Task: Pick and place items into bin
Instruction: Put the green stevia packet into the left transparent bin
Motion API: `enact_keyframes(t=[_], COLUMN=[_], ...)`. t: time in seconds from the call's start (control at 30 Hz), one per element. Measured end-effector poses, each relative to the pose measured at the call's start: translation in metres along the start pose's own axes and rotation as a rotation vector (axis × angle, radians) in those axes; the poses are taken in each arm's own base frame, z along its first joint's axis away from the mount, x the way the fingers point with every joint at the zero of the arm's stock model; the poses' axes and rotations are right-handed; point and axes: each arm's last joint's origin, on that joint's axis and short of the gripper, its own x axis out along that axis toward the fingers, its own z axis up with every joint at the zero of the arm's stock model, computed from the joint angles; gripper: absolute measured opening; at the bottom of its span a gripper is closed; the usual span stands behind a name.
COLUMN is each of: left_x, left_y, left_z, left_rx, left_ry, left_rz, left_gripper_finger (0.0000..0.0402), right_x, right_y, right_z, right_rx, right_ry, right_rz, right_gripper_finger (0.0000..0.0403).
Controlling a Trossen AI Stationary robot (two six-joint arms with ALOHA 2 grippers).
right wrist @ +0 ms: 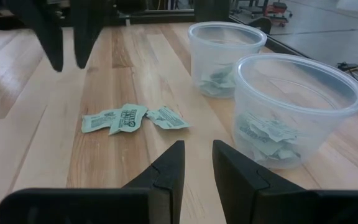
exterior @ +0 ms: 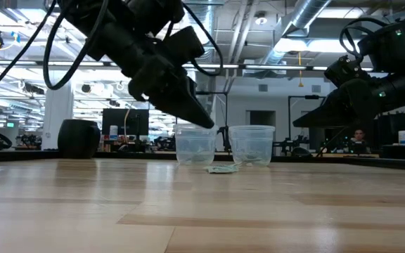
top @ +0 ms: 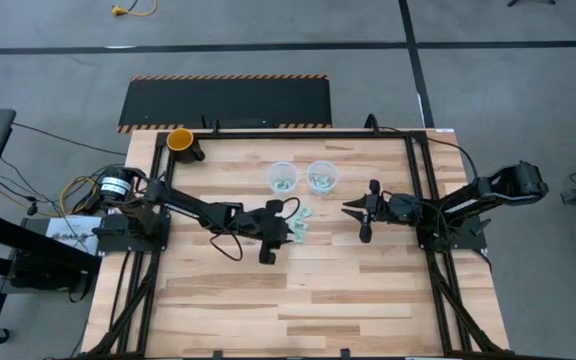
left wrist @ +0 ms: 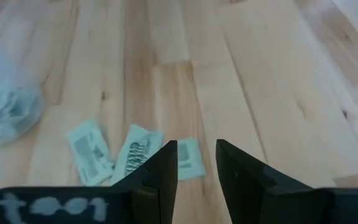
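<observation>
This is a robotics lab in a large, open industrial hall. A wooden bench (top: 298, 290) in a dark metal frame (top: 420, 200) stands on a grey floor (top: 528, 90) marked with dark lines, with a black mat edged in hazard stripes (top: 226, 100) behind it. Loose cables (top: 28, 190) trail to electronics at the side. Overhead run exposed ducts (exterior: 315, 17) and strip lights (exterior: 20, 70); monitors (exterior: 125, 119) line the background.
</observation>
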Motion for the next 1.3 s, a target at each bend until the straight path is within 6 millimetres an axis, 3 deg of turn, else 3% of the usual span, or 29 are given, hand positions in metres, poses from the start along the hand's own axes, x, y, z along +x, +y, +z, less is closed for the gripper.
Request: enact_keyframes(t=[0.47,0.8,1.3], left_x=[0.031,0.04,0.051], left_y=[-0.004,0.008,0.006], left_z=[-0.01,-0.025,-0.034], left_rx=[-0.055,-0.176,-0.203], left_ry=[0.025,0.103,0.116], left_rz=[-0.004,0.035,0.028], left_gripper_finger=[0.0135,0.016,0.0161], right_x=[0.0,0.0,0.0], right_y=[0.0,0.0,0.0], right_z=[0.0,0.0,0.0], right_rx=[-0.001,-0.001,-0.001], right_ry=[0.003,0.003,0.003], right_rz=[0.0,0.0,0.0], right_gripper_finger=[0.0075,0.0075,0.0075])
